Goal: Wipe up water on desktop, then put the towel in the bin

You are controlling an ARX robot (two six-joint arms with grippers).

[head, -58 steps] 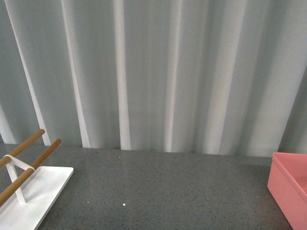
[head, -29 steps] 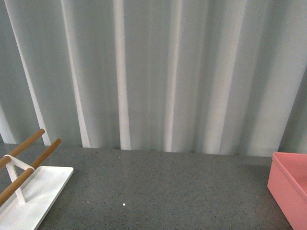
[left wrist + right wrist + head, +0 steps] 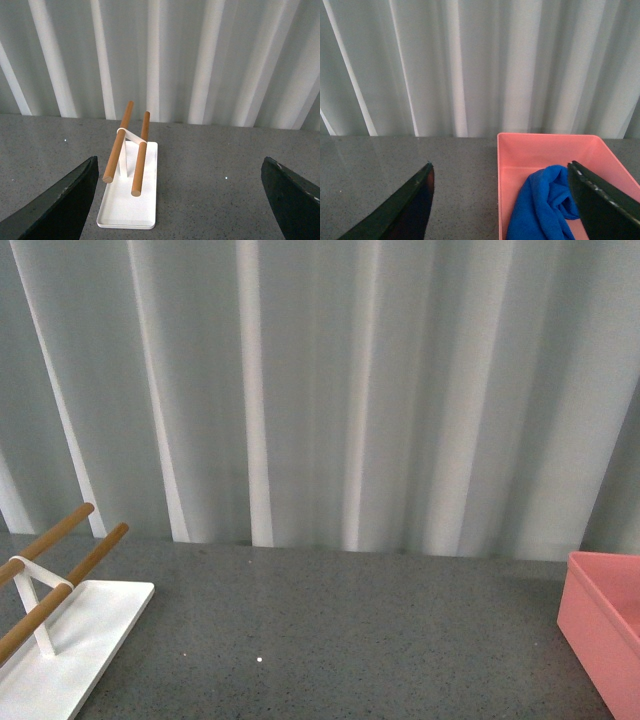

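We find the bright blue fluffy microfibre towel (image 3: 542, 205) lying crumpled inside the salmon-pink rectangular plastic bin (image 3: 545, 142), resting on the bin floor against its near side. In the right wrist view the bin sits just ahead of the right gripper (image 3: 502, 200), between its two dark fingers and nearer the one whose tip overlaps the towel in that picture (image 3: 600, 195). We record that gripper's jaws as spread wide, with nothing between them.

The left gripper (image 3: 177, 197) likewise stands wide apart and empty, only its two dark fingers (image 3: 65, 200) showing at the picture's edges. Ahead of it, between the fingers, we note a white flat-based rack carrying two round wooden rods (image 3: 130, 175), standing on the dark grey speckled stone-like desktop (image 3: 215, 165). The rack is well clear of both fingers.

In the front view we see neither arm. The rack (image 3: 60, 630) occupies one side of the desktop (image 3: 330, 630) and a corner of the bin (image 3: 600, 625) the opposite side, well apart. Behind the desktop hangs a pale grey pleated curtain (image 3: 330, 390). We cannot tell whether any water lies on the surface; we see only a small bright speck (image 3: 259, 659).
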